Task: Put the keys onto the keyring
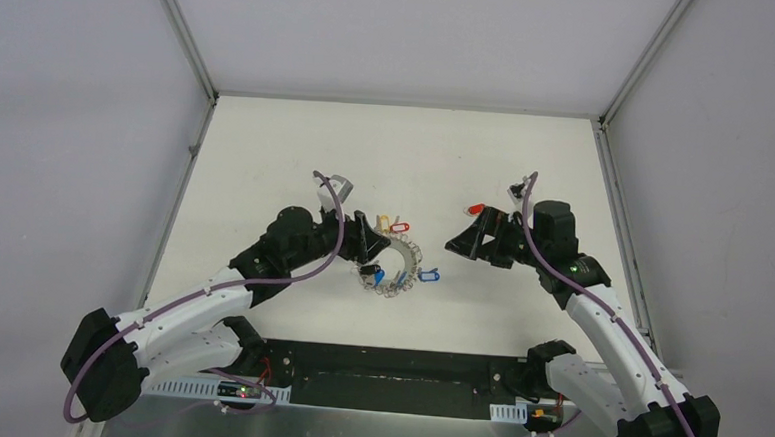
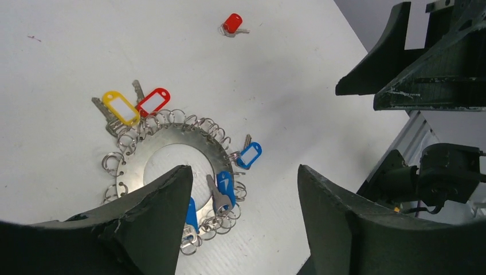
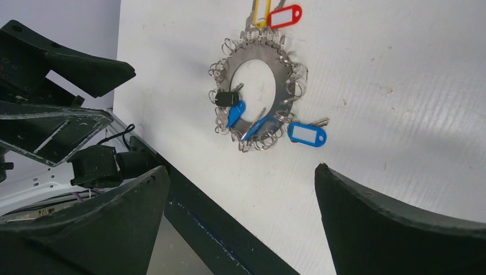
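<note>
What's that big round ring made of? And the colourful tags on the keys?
The keyring looks like metal: it is flat and grey with a dull shine. Its small wire loops are probably thin steel wire, since they glint. The yellow tag, red tag and blue tag seem to be plastic, with bright, smooth, glossy colour around white label windows.

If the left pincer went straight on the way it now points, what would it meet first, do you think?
Most likely the right pincer, at a similar height and roughly ahead of the open left pincer, though depth is unclear.
</note>
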Tool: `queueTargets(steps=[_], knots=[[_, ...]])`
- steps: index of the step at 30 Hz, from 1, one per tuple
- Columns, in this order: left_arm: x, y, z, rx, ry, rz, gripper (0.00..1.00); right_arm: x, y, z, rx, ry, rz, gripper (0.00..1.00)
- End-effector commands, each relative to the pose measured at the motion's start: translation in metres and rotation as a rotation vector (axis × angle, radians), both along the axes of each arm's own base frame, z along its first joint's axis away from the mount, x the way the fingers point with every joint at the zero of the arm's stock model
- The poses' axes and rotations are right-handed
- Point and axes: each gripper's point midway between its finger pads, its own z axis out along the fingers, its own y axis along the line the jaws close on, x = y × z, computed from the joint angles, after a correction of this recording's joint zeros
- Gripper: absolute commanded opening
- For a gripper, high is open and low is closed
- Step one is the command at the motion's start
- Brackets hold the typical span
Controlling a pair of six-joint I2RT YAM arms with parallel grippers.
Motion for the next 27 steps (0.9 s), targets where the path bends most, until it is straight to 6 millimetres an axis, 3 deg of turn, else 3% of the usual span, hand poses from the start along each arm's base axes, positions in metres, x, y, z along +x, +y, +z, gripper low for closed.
queueTargets(steps=[1, 4, 5, 12, 16, 22, 27], knots=[[0.001, 0.007, 0.010, -0.020, 0.099, 0.064, 0.74, -0.001, -0.006, 0.000, -0.013, 0.043, -0.040, 1.00], [-0.001, 0.015, -0.001, -0.006, 0.229, 0.133, 0.97, -0.006, 0.000, 0.002, 0.021, 0.057, -0.012, 1.00], [-0.001, 0.014, -0.001, 0.001, 0.243, 0.132, 0.99, -0.008, 0.002, 0.003, 0.033, 0.064, 0.003, 1.00], [0.005, 0.023, -0.015, -0.016, 0.395, 0.245, 0.99, -0.012, -0.001, -0.016, -0.002, 0.125, -0.001, 1.00], [0.005, 0.019, -0.021, -0.013, 0.432, 0.212, 0.98, -0.011, -0.001, -0.027, -0.054, 0.179, 0.043, 1.00], [0.005, 0.019, -0.038, 0.008, 0.509, 0.198, 0.96, 0.007, 0.015, -0.040, -0.044, 0.242, 0.126, 1.00], [0.008, 0.040, -0.055, 0.096, 0.545, 0.257, 0.95, 0.025, 0.030, -0.052, -0.027, 0.295, 0.201, 0.96]])
